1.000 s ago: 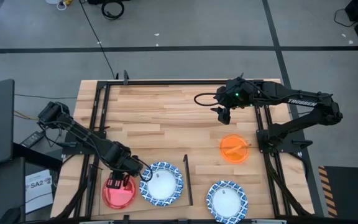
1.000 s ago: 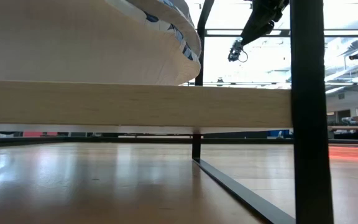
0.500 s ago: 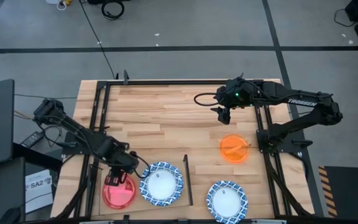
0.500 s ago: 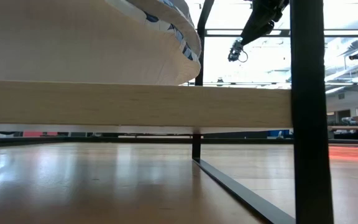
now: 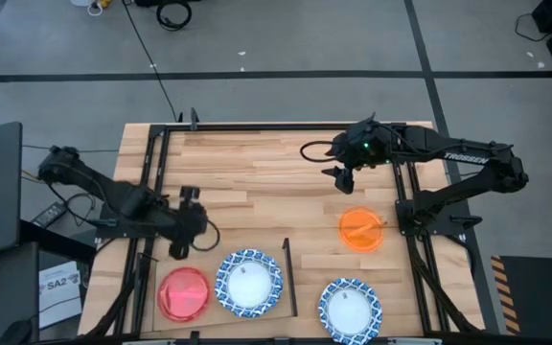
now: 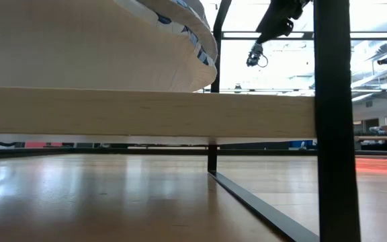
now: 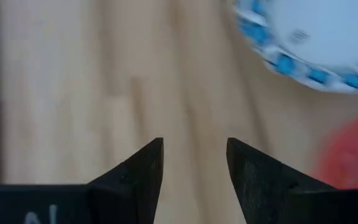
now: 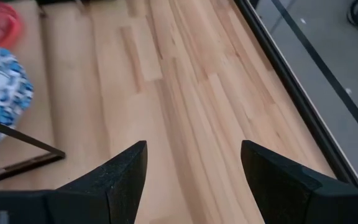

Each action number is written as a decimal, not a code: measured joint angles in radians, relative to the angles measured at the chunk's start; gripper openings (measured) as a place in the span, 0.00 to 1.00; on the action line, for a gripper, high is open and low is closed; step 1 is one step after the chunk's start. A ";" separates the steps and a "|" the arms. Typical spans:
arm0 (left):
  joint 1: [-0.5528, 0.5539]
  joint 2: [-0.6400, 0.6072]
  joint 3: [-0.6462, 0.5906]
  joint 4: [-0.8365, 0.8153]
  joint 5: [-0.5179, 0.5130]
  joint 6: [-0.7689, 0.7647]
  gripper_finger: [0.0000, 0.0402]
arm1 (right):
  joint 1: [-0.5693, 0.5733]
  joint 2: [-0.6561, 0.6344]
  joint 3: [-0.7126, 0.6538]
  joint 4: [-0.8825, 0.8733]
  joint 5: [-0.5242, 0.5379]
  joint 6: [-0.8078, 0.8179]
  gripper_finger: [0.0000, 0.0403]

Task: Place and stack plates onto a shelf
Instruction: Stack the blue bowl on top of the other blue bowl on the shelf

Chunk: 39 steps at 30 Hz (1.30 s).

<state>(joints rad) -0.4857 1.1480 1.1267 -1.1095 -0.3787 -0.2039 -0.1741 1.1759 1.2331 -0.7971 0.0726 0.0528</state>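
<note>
A translucent red plate [image 5: 183, 293] and a blue-and-white rimmed plate [image 5: 249, 284] lie flat side by side on the pale shelf panel [image 5: 209, 322], which has a black bar [image 5: 288, 278] along its right edge. A second blue-rimmed plate [image 5: 350, 309] and an orange plate [image 5: 362, 230] rest on the striped tabletop. My left gripper [image 5: 182, 228] hangs open just beyond the shelf's far side; its wrist view shows the blue-rimmed plate [image 7: 303, 37] and the red plate [image 7: 350, 162] ahead. My right gripper [image 5: 341, 177] waits open above the table's far right part.
Black frame rails [image 5: 151, 192] run along the table's left, far and right sides. In the low view the shelf panel [image 6: 146, 114] spans the picture with a plate's rim [image 6: 200, 37] on it, a black post [image 6: 332, 121] in front. Bare tabletop [image 5: 257, 182] lies between the arms.
My left gripper has drawn back from over the red plate, moving toward the table's far edge and slightly left. The red plate stays flat on the shelf beside the blue-rimmed plate and now shows whole.
</note>
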 joint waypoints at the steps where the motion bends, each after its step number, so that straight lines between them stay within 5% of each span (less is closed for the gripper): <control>1: 0.018 -0.013 0.000 0.014 -0.028 0.029 0.46 | 0.007 0.000 0.000 0.014 -0.006 0.000 0.66; 8: 0.211 -0.089 0.000 0.126 -0.025 0.244 0.46 | 0.076 0.000 0.000 0.074 -0.014 0.003 0.66; 23: 0.656 -0.207 -0.007 0.251 0.334 0.499 0.46 | 0.315 -0.001 -0.024 0.089 -0.015 0.172 0.66; 31: 0.730 -0.206 -0.008 0.318 0.395 0.506 0.46 | 0.457 -0.001 -0.184 0.172 -0.031 0.304 0.66; 39: 0.738 -0.206 -0.008 0.337 0.397 0.505 0.46 | 0.572 -0.001 -0.370 0.349 -0.184 0.498 0.66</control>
<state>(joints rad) 0.2527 0.9417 1.1189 -0.7728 0.0185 0.3008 0.3978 1.1751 0.8630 -0.4478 -0.1109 0.5511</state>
